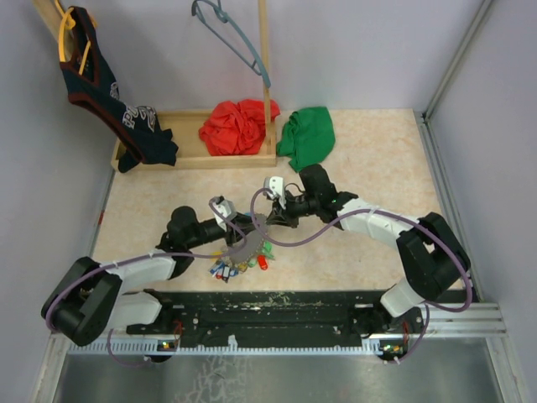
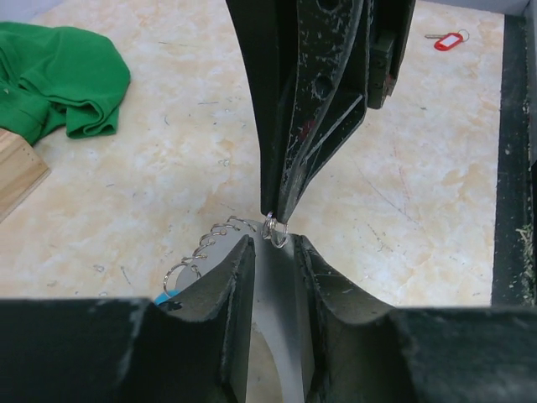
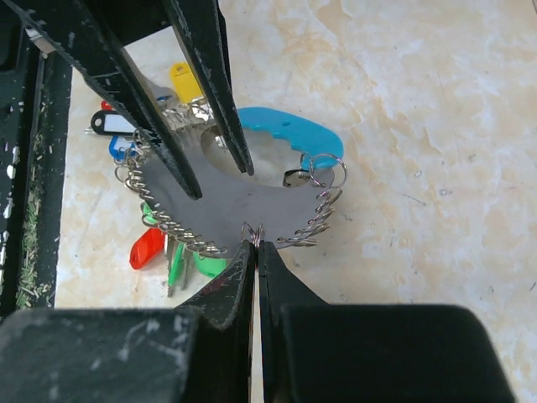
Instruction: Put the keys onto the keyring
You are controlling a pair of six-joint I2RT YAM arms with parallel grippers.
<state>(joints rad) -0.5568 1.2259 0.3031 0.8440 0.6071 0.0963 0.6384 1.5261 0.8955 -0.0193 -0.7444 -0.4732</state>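
Right wrist view: we see the left fingers (image 3: 210,75) part open at the grey plate of the keyring (image 3: 235,206) over the table (image 3: 419,126), the right fingers (image 3: 235,277) pinched tight on a small split ring (image 3: 253,232) at its edge, and the keys (image 3: 147,249) with coloured tags bunched underneath.

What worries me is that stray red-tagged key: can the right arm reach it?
Probably not yet: the right gripper is shut on a small ring at the keyring; nothing crowds the red-tagged key.

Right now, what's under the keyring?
Beneath the keyring, the keys poke out, tags red, green, blue and yellow; its grey plate hides the rest of them.
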